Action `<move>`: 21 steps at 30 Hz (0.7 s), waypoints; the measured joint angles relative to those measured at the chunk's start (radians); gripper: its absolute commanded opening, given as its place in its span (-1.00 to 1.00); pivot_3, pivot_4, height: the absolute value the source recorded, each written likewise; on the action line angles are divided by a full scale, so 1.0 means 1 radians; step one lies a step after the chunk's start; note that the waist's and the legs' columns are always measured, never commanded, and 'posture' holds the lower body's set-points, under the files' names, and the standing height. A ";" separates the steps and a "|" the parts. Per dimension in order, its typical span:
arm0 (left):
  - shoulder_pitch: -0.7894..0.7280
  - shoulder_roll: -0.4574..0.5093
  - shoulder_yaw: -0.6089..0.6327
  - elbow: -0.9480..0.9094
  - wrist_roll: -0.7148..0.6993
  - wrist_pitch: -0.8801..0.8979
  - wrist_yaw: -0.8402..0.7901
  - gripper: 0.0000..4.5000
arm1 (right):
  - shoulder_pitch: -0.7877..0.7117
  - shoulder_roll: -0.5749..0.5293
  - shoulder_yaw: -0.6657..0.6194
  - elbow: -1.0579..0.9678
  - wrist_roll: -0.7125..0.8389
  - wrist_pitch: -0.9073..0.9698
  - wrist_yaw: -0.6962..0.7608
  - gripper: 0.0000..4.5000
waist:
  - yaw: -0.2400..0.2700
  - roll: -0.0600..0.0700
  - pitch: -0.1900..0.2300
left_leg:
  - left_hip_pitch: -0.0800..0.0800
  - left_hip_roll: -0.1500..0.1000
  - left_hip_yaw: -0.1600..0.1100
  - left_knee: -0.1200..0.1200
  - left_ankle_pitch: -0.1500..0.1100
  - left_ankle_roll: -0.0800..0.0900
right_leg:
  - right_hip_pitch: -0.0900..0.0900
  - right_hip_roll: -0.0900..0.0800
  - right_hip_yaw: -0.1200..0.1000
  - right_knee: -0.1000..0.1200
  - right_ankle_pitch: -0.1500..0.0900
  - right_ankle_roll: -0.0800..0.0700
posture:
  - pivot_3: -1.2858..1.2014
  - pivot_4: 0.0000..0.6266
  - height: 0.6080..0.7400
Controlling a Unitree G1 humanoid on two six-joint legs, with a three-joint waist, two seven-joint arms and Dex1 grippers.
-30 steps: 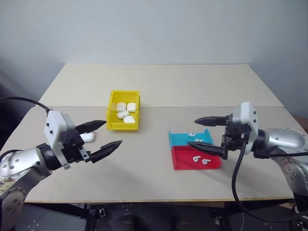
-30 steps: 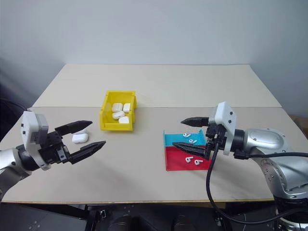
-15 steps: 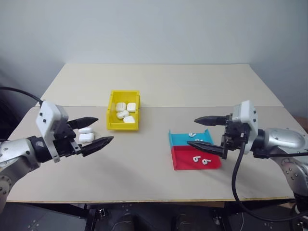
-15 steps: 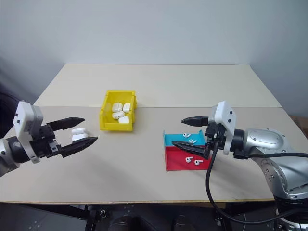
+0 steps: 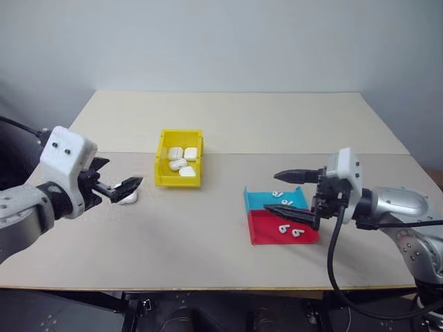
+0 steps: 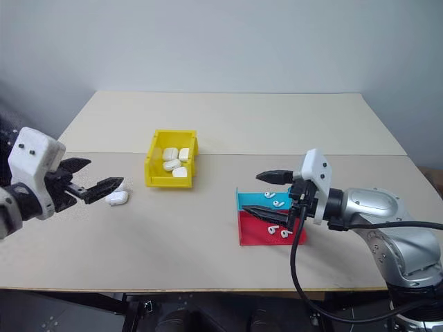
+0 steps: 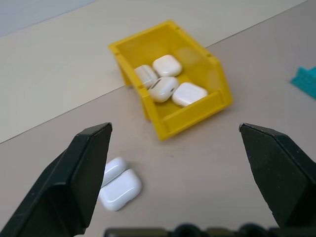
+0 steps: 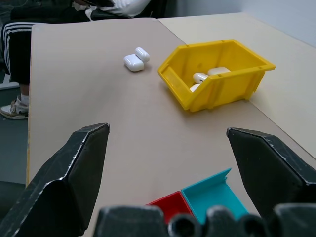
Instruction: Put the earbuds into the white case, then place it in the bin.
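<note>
The white case point(image 5: 127, 198) lies on the table with its lid open, left of the yellow bin point(image 5: 177, 182). My left gripper point(image 5: 125, 171) hovers open well above the table near the case and holds nothing. In the left wrist view the case point(image 7: 118, 182) sits close to one finger point(image 7: 84, 182). Several tiny white earbuds point(image 5: 282, 228) lie in the red and teal tray point(image 5: 266, 235) on the right. My right gripper point(image 5: 273, 191) hangs open over that tray's left end, empty.
The bin holds several closed white cases point(image 5: 178, 164). The bin point(image 8: 217, 89) and the open case point(image 8: 136, 59) also show in the right wrist view. A seated person's striped trouser leg point(image 8: 15, 54) is beyond the table's left edge.
My left gripper has swung out to the left and tipped up toward level, so the open case now lies well below its tips. The right gripper has stayed put.
</note>
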 measured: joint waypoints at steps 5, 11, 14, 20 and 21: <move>-0.258 -0.040 -0.115 0.210 -0.172 0.328 0.268 1.00 | -0.020 0.000 0.004 0.012 0.009 0.013 0.000 0.97 | 0.000 -0.003 0.000 | 0.001 0.000 -0.001 0.000 0.000 -0.001 | 0.000 0.000 0.000 0.001 0.000 0.000 | 0.03 -0.52 1.00; -0.384 0.023 -0.341 0.472 -0.590 0.234 0.815 1.00 | -0.026 0.001 0.005 0.014 0.020 0.022 -0.006 0.97 | -0.003 -0.006 0.002 | 0.001 -0.001 -0.003 -0.001 0.001 -0.002 | -0.001 -0.002 0.003 0.001 0.000 0.000 | 0.03 -0.52 1.00; -0.414 0.055 -0.494 0.568 -0.814 0.065 1.113 1.00 | -0.027 0.006 0.007 0.013 0.020 0.022 -0.011 0.97 | 0.000 -0.006 0.002 | 0.003 -0.002 -0.004 -0.001 0.002 -0.003 | 0.001 -0.004 0.002 0.002 0.000 0.000 | 0.03 -0.52 1.00; -0.505 -0.032 -0.598 0.762 -0.867 0.002 1.368 1.00 | -0.039 0.010 0.017 0.013 0.027 0.023 -0.018 0.97 | 0.006 -0.006 0.002 | 0.003 -0.004 -0.003 -0.002 0.003 -0.004 | 0.002 -0.004 0.001 0.001 0.000 0.000 | 0.03 -0.52 1.00; -0.512 -0.056 -0.602 0.795 -0.868 0.001 1.391 1.00 | -0.039 0.010 0.017 0.014 0.029 0.023 -0.018 0.97 | 0.006 -0.006 0.002 | 0.003 -0.004 -0.002 -0.002 0.004 -0.006 | 0.002 -0.004 0.001 0.001 0.000 0.000 | 0.03 -0.52 1.00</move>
